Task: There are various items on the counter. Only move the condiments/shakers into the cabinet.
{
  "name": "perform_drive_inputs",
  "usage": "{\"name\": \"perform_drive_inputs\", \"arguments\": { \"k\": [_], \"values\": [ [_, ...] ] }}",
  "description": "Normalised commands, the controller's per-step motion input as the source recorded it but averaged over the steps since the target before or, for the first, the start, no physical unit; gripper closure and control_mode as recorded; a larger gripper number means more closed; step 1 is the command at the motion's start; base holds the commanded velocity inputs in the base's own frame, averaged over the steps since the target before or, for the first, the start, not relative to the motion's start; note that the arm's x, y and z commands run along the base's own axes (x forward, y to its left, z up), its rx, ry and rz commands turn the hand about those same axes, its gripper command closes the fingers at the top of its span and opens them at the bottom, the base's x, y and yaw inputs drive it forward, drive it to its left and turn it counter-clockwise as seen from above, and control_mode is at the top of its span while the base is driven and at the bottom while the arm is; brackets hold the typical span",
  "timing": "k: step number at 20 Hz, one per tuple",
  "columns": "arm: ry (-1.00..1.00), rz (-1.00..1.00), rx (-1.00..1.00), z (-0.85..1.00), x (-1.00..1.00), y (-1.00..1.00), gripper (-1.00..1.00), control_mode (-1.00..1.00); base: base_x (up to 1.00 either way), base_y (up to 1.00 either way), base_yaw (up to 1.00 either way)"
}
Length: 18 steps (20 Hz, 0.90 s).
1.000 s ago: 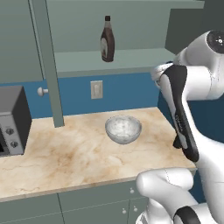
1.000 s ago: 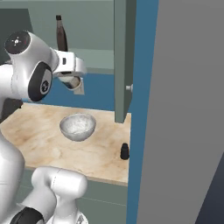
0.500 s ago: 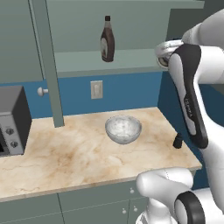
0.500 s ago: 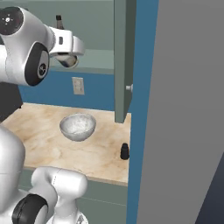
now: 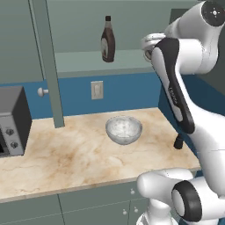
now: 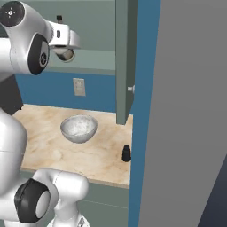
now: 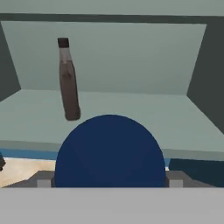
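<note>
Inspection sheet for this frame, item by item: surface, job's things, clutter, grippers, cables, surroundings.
Surface: beige marbled counter, dry and unmarked.
Job's things: syrup bottle upright on the cabinet shelf; blue-lidded jar between the gripper's fingers, raised in front of the shelf; black shaker on the counter's right end.
Clutter: glass bowl mid-counter.
Grippers: gripper closed on the jar at shelf height.
Cables: nothing seen.
Surroundings: microwave at left, wall outlet, open cabinet door.

White arm raised high, wrist above the forearm, tool clamped wide around a blue-lidded jar.
</note>
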Motion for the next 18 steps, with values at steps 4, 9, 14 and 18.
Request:
{"name": "perform_drive_inputs", "arguments": {
  "k": [4, 9, 14, 18],
  "values": [
    [0.00, 0.00, 0.00, -0.24, 0.50, 0.27, 1.00, -1.00, 0.00, 0.00, 0.00],
    [0.05, 0.03, 0.08, -0.12, 0.58, -0.01, 1.00, -1.00, 0.00, 0.00, 0.00],
    [0.04, 0.00, 0.01, 0.00, 0.51, -0.04, 1.00, -1.00, 0.00, 0.00, 0.00],
    [0.03, 0.00, 0.00, -0.08, 0.36, 0.00, 1.00, -1.00, 0.00, 0.00, 0.00]
  ]
}}
